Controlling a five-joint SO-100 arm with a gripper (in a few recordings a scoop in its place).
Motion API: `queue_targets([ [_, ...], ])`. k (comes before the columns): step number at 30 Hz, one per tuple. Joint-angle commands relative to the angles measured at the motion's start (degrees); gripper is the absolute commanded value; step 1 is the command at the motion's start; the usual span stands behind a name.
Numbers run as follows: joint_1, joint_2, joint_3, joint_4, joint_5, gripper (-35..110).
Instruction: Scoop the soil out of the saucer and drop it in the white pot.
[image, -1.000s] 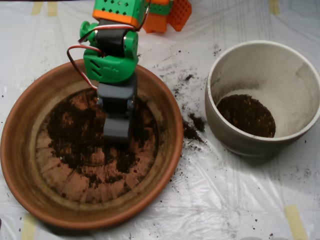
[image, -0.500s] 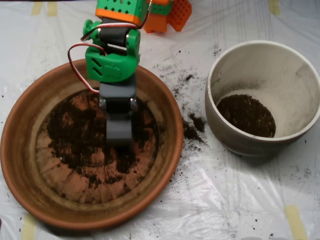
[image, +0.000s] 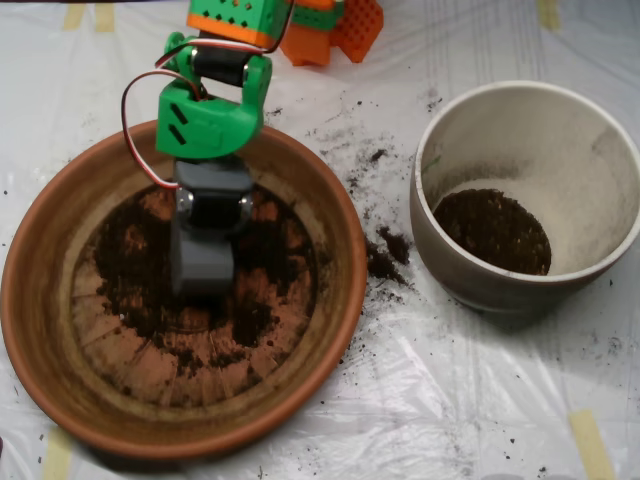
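Note:
The terracotta saucer (image: 60, 330) lies at the left, with dark soil (image: 255, 255) spread thinly over its ridged base. My grey scoop (image: 200, 268) hangs from the green arm over the saucer's middle, down among the soil, its shells seen from above as one closed-looking block. The white pot (image: 590, 150) stands at the right and holds a dark patch of soil (image: 492, 230) at its bottom.
Spilled soil crumbs (image: 385, 255) lie on the clear plastic sheet between saucer and pot. The orange arm base (image: 330, 30) stands at the top edge. Yellow tape strips (image: 590, 440) hold the sheet down.
The scoop and green arm have swung left across the saucer, from right of centre toward the middle. The soil in the pot looks the same.

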Motion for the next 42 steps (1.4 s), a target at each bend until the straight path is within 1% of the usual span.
queue_targets([
  [1,3.7,1.4,-8.9,2.7,4.9,-1],
  [5,3.1,7.0,-11.3,10.0,12.1,-1],
  [10,-2.3,18.2,-11.7,20.5,21.5,-1],
  [14,-8.2,26.3,-15.0,29.8,26.0,-1],
  [18,-12.9,30.1,-21.2,37.1,27.8,-1],
  [24,-19.2,34.4,-28.7,44.3,26.6,-1],
  [28,-26.0,34.5,-35.3,50.4,26.0,-1],
  [34,-38.9,30.1,-43.8,57.0,24.8,-1],
  [38,-48.3,27.6,-44.3,59.0,21.1,-1],
  [42,-51.2,21.9,-45.1,61.8,19.2,0],
])
